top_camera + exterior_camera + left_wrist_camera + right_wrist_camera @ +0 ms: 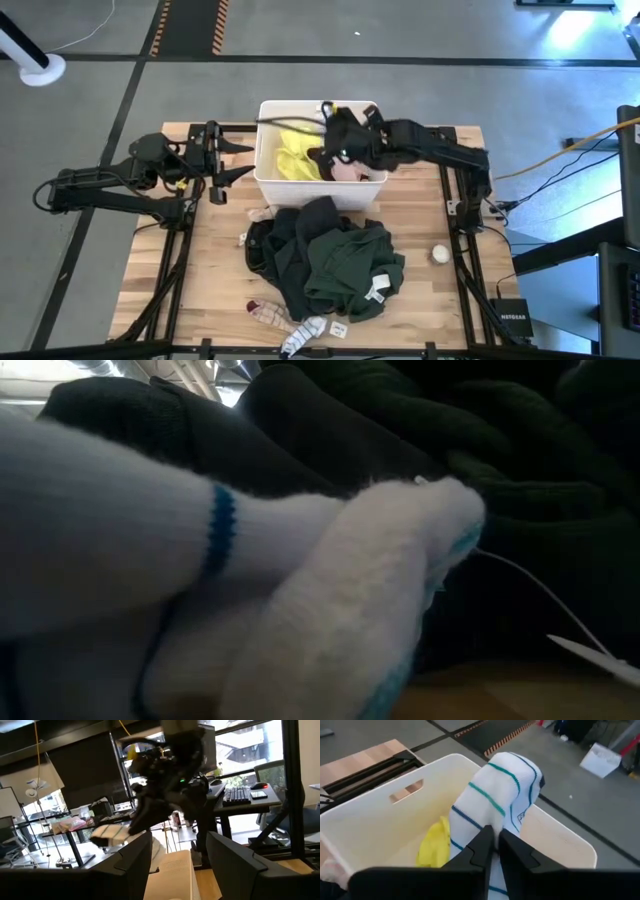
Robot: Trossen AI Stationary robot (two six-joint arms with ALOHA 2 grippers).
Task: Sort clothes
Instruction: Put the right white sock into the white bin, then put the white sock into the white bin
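My right gripper is over the white bin, shut on a white sock with teal and blue stripes. A yellow garment and a pale pink one lie in the bin. Dark green and black clothes are heaped on the table in front of the bin. Two small socks, one maroon and one white striped, lie at the near edge. My left gripper is open, level, just left of the bin, with nothing between its fingers. My right gripper pinches the striped sock between its two fingers, which come from above, slanting down over the bin. The sock is lifted clear of everything and bulges past the fingertips above the bin's inside. Which part of the sock is held stays hidden behind the fingers.
A small white ball lies on the bare wood right of the pile. In the low view, a white sock with a blue stripe fills the foreground, with dark clothes behind it. Black frame rails run along both table sides.
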